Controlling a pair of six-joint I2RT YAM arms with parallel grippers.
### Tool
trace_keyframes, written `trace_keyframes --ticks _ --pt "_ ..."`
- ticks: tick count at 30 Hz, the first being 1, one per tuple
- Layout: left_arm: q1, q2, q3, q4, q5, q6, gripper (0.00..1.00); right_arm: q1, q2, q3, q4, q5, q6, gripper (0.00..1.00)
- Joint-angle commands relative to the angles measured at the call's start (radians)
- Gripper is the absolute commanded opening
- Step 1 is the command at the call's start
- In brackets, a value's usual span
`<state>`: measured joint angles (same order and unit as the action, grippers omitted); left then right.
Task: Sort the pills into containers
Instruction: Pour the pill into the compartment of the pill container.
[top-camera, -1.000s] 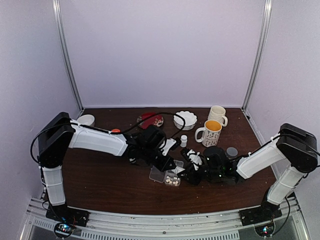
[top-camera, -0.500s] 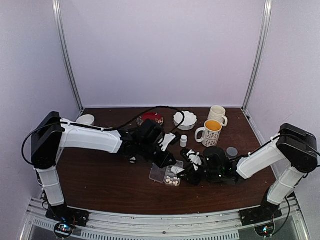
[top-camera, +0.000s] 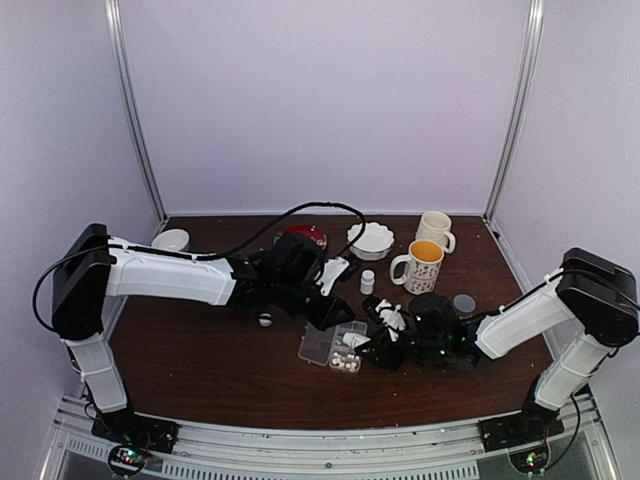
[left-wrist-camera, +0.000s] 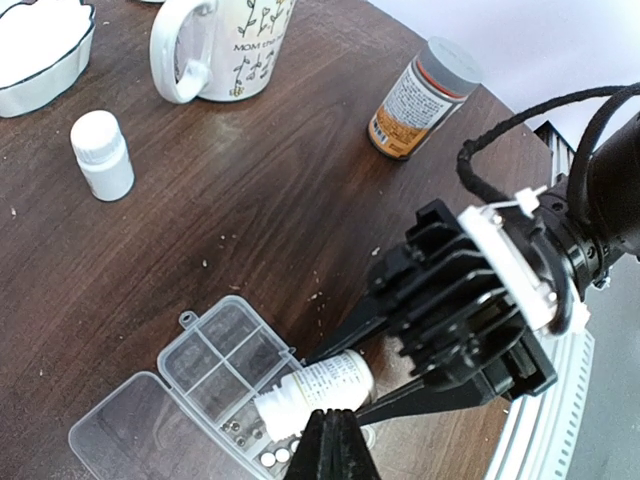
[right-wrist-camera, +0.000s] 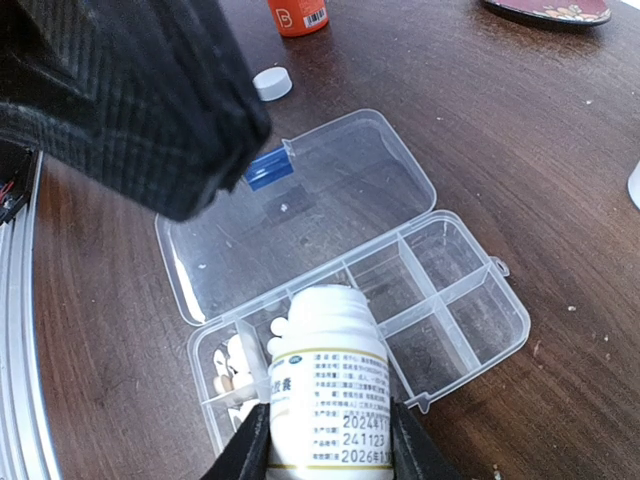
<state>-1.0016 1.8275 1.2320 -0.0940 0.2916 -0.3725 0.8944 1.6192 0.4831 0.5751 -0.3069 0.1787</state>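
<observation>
The clear pill box (right-wrist-camera: 462, 300) lies open on the table, lid (right-wrist-camera: 300, 215) folded flat; its cells are the containers (left-wrist-camera: 215, 365). Cream pills (right-wrist-camera: 228, 365) fill the end cells, and a few more pills (left-wrist-camera: 272, 457) show in the left wrist view. My right gripper (right-wrist-camera: 327, 445) is shut on an uncapped white bottle (right-wrist-camera: 325, 390), tilted with its mouth over the cells; two pills sit by the mouth. From above, the box (top-camera: 318, 348) lies left of the right gripper (top-camera: 372, 345). My left gripper (left-wrist-camera: 335, 445) is shut, empty, and hovers above the bottle (left-wrist-camera: 325, 385).
Behind the box stand a small capped white bottle (top-camera: 367, 282), a yellow-lined mug (top-camera: 420, 265), a second mug (top-camera: 435, 228), a scalloped white bowl (top-camera: 371, 240) and a red plate (top-camera: 305, 236). A grey-capped orange bottle (left-wrist-camera: 420, 97) stands right. A loose white cap (right-wrist-camera: 271, 84) lies left.
My left arm has swung its elbow leftward and drawn its shut gripper slightly back from the box. The right gripper and its bottle have stayed put.
</observation>
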Motion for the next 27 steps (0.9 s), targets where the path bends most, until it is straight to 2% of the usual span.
trace_keyframes --ticks 1,27 --pt "-0.003 -0.019 -0.012 0.061 0.001 -0.006 0.0 0.0 -0.036 -0.023 0.04 0.004 -0.011 0.0" --pt "-0.003 0.049 0.03 0.078 0.039 -0.011 0.0 -0.013 -0.071 -0.098 0.074 0.026 -0.005 0.0"
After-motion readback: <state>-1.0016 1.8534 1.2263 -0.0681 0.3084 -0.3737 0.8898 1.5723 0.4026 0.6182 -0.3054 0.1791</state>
